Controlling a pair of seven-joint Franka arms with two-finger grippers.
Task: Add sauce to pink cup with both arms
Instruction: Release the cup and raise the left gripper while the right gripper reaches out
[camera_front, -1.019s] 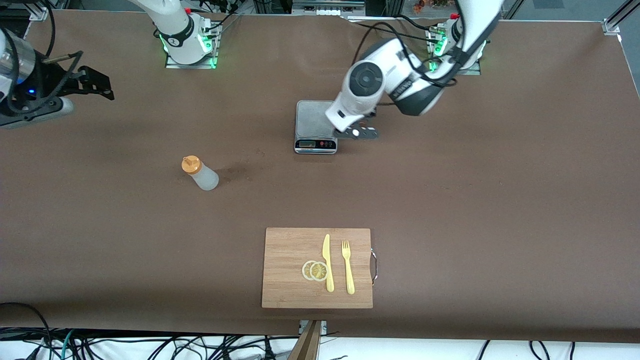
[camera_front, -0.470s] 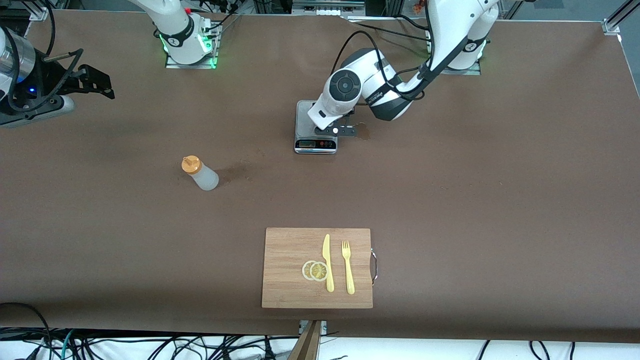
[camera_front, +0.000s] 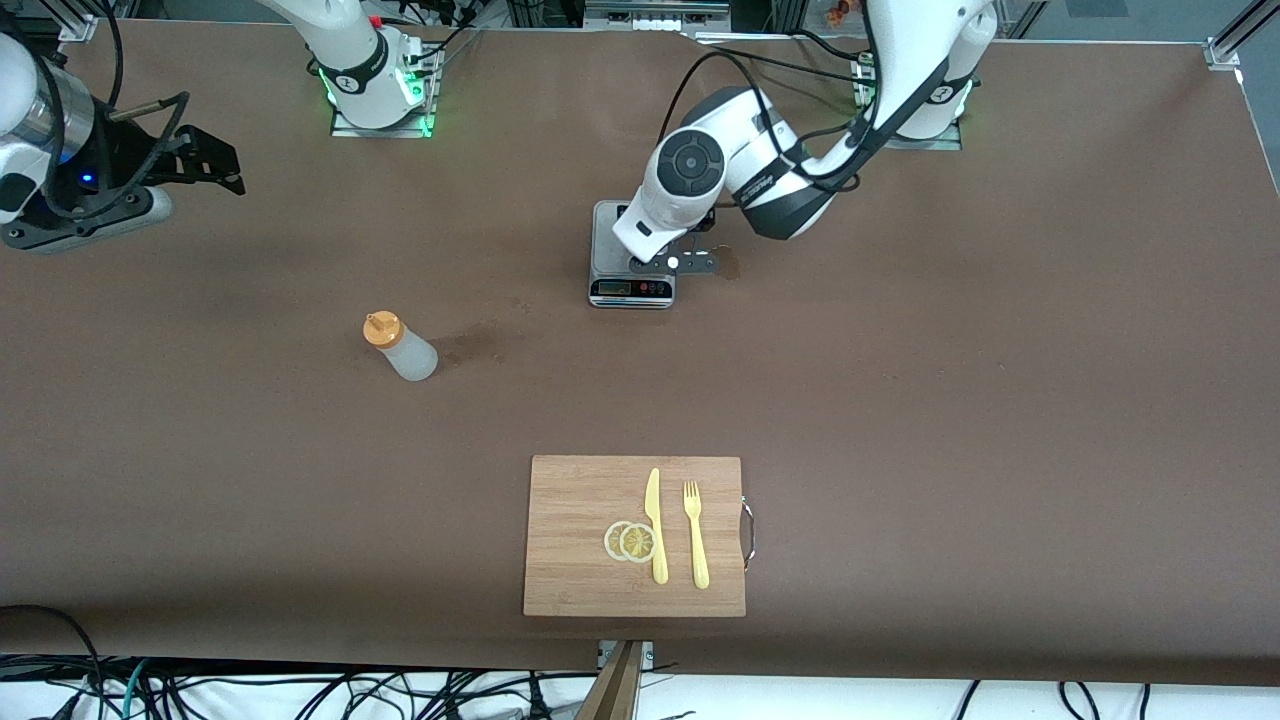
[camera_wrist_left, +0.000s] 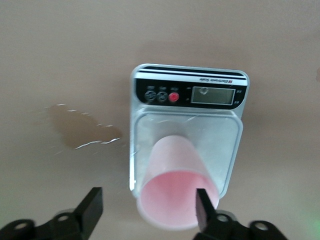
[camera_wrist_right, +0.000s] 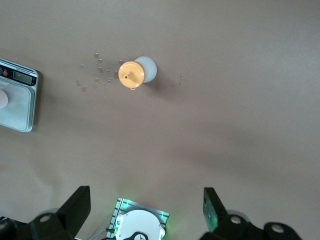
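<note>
The pink cup (camera_wrist_left: 177, 192) stands upright on the grey scale (camera_wrist_left: 150, 130); in the front view the left arm hides it. My left gripper (camera_wrist_left: 148, 207) hangs open just above the scale (camera_front: 608, 235), one finger (camera_wrist_left: 202, 204) at the cup's rim and the other well clear of it. The sauce bottle (camera_front: 398, 345) with its orange cap stands alone on the brown table, toward the right arm's end. The sauce bottle (camera_wrist_right: 134, 72) also shows from above in the right wrist view. My right gripper (camera_front: 225, 172) waits open and empty above the table's edge at that end, seen open (camera_wrist_right: 145, 207).
A wooden cutting board (camera_front: 580, 530) near the front edge carries a yellow knife (camera_front: 655, 525), a fork (camera_front: 696, 535) and lemon slices (camera_front: 630, 541). A wet stain (camera_front: 470, 345) marks the table beside the bottle. The right arm's base (camera_wrist_right: 142, 225) sits behind my right gripper.
The left arm's hand swung from beside the scale to over it and stays there. The right gripper drifted slightly toward the table's middle. The bottle has not moved.
</note>
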